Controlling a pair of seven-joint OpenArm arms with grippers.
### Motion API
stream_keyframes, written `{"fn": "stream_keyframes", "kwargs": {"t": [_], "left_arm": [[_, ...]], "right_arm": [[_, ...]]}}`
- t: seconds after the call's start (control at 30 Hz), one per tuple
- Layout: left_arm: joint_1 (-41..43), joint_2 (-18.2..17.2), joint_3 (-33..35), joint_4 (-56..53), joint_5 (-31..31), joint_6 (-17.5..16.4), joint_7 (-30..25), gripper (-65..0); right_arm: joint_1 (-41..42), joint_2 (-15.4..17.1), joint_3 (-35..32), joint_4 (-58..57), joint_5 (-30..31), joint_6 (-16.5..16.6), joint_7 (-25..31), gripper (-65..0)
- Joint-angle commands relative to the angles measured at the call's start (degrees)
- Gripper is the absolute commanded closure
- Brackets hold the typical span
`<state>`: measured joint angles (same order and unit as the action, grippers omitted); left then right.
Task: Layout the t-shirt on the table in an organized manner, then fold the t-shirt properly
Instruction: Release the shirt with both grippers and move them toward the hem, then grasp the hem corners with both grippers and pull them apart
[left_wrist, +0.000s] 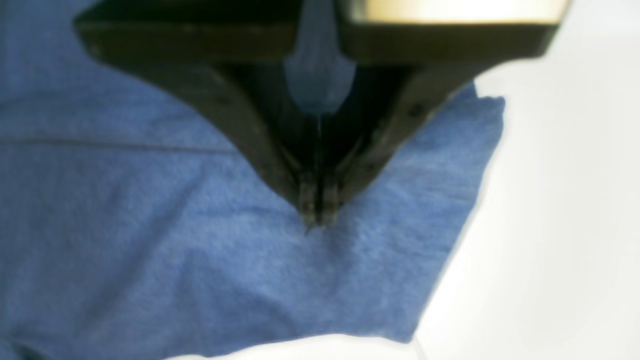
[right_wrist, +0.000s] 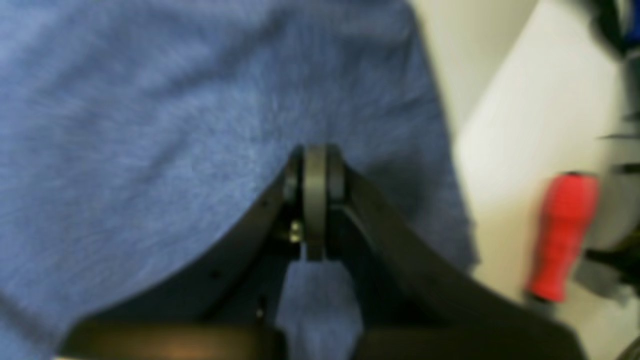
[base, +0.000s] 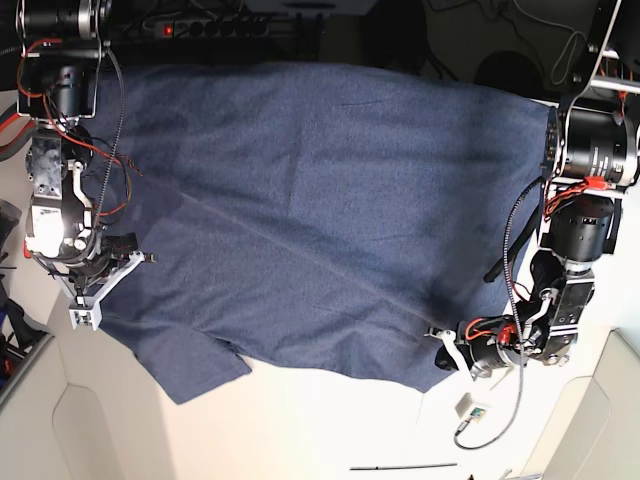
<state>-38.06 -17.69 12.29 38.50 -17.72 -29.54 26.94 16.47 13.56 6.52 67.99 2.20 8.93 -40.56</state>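
The t-shirt (base: 300, 200) lies spread over the table (base: 300, 420), plain side up, with no lettering showing. One sleeve (base: 190, 365) points toward the near side. My right gripper (base: 128, 262) is at the shirt's left edge in the base view. In the right wrist view it (right_wrist: 314, 155) is shut, with blue cloth (right_wrist: 150, 125) under its fingers. My left gripper (base: 441, 348) is at the shirt's lower right edge. In the left wrist view it (left_wrist: 316, 216) is shut, above the fabric (left_wrist: 150, 225) near a corner (left_wrist: 492, 107).
A small white device with a cable (base: 472, 409) lies on the table near the left gripper. A thin dark strip (base: 400, 466) lies at the bottom edge. A red handle (right_wrist: 562, 235) shows beside the table (right_wrist: 525, 125). A power strip (base: 200, 25) lies beyond the shirt.
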Motion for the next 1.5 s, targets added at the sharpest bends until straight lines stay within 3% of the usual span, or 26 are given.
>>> {"fn": "stream_keyframes", "kwargs": {"t": [0.0, 0.2, 0.3, 0.37, 0.53, 0.63, 0.8, 0.93, 1.0, 1.1, 1.2, 1.33, 1.47], "left_arm": [[-3.45, 0.22, 0.66, -3.08, 0.24, 0.00, -2.45, 0.0], [-7.06, 3.48, 1.73, -17.25, 5.81, 1.11, -11.80, 0.0], [-6.10, 3.85, 1.73, -18.29, 8.24, 3.37, -13.00, 0.0], [-5.35, 3.85, 1.73, -18.38, 9.77, 5.53, -13.33, 0.0], [-4.48, 3.52, 1.73, -18.38, 12.33, 9.16, -14.27, 0.0], [-4.48, 2.91, 1.73, -18.38, 13.92, 11.32, -15.04, 0.0], [-4.48, 1.68, 1.73, -18.38, 16.72, 14.03, -15.56, 0.0], [-4.48, 0.22, 1.73, -18.67, 16.68, 14.10, -15.58, 0.0], [-4.50, -0.44, 1.73, -18.60, 16.26, 12.90, -16.59, 0.0], [-4.46, -1.40, 1.73, -17.62, 13.00, 7.26, -22.23, 0.0], [-4.50, -1.42, 1.70, -15.65, 8.81, 3.91, -23.74, 0.0], [-4.46, 0.11, 1.73, -14.21, 5.92, -5.05, -23.69, 0.0], [-3.15, 3.17, 1.73, -14.23, 7.45, -4.35, -23.47, 0.0]], "right_arm": [[2.82, 0.35, 0.20, -2.49, -0.20, 0.46, 1.36, 0.0], [8.81, 0.39, 0.22, -19.69, -2.82, -0.55, 3.54, 0.0], [9.55, 0.39, 0.22, -23.37, -6.71, -7.06, 3.56, 0.0], [9.51, 0.39, 0.22, -23.47, -8.00, -8.17, 3.72, 0.0], [9.81, -0.22, 0.20, -23.37, -6.91, -6.93, 4.70, 0.0], [9.86, -1.29, 0.20, -23.37, -5.16, -4.00, 4.81, 0.0], [9.86, -4.42, 0.20, -23.37, -4.55, -3.61, 6.75, 0.0], [9.88, -7.43, 0.20, -23.37, -4.55, -0.70, 7.91, 0.0], [9.86, -8.79, 0.20, -23.37, -4.57, -0.57, 9.09, 0.0], [9.86, -10.32, 0.20, -23.37, -4.57, -0.57, 10.43, 0.0], [9.84, -10.75, 0.20, -23.37, -4.57, -0.57, 10.60, 0.0], [9.84, -10.45, 0.20, -23.37, -5.90, -0.87, 10.60, 0.0], [9.66, -9.51, 0.20, -23.34, -12.09, -6.58, 9.68, 0.0]]}}
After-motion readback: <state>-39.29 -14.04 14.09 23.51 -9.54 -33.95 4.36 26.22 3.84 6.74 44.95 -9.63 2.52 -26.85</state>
